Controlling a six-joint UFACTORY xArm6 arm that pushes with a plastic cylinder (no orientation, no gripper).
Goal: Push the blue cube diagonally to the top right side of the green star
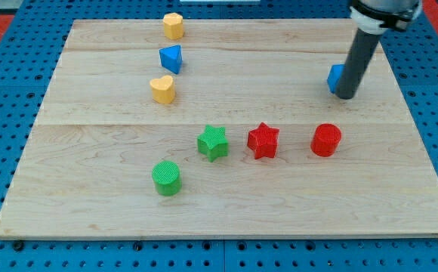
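The blue cube (334, 78) sits near the view's right on the wooden board, partly hidden behind my rod. My tip (345, 96) rests on the board right against the cube's right side. The green star (213, 142) lies near the board's middle, well to the lower left of the cube.
A red star (263, 140) and a red cylinder (326, 140) lie right of the green star. A green cylinder (167, 178) sits lower left. A yellow block (174, 26), a blue triangular block (171, 58) and a yellow heart (162, 89) line up at upper left.
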